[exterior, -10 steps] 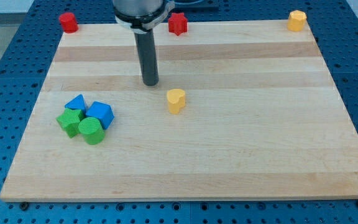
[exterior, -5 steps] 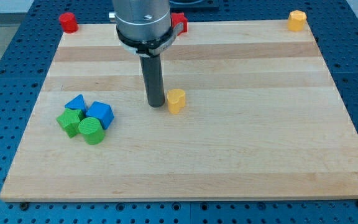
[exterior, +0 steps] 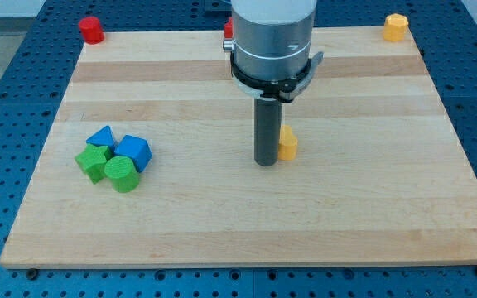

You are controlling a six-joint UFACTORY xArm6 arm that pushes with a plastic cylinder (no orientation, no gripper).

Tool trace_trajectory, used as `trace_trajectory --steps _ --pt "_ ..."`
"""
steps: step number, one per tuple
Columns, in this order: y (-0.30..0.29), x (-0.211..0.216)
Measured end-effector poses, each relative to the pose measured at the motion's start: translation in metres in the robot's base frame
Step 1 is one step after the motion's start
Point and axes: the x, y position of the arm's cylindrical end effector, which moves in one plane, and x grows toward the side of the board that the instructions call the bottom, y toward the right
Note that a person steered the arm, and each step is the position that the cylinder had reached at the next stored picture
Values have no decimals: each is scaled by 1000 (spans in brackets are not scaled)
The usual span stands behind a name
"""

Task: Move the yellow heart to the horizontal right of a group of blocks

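Observation:
The yellow heart (exterior: 288,143) lies near the middle of the wooden board, partly hidden by my rod. My tip (exterior: 266,162) rests on the board against the heart's left side. A group of blocks sits at the view's left: a blue triangle (exterior: 101,136), a blue cube-like block (exterior: 133,151), a green star (exterior: 94,162) and a green cylinder (exterior: 122,174), all packed together. The heart is far to the right of this group and slightly higher in the view.
A red cylinder (exterior: 90,30) stands at the board's top left corner. A red block (exterior: 229,31) shows at the top edge behind the arm. A yellow hexagon (exterior: 397,26) stands at the top right corner. The board (exterior: 247,223) lies on a blue perforated table.
My tip came to the heart's left side and moved right, pushing the heart to the right and slightly down. The other blocks have not moved.

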Motion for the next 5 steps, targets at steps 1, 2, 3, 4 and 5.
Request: trace_trajectory --steps 1,2,3,4,5 --pt "-2 2" --pt "-11 4" --pt "-14 4" --pt "-13 4" --pt "-4 3"
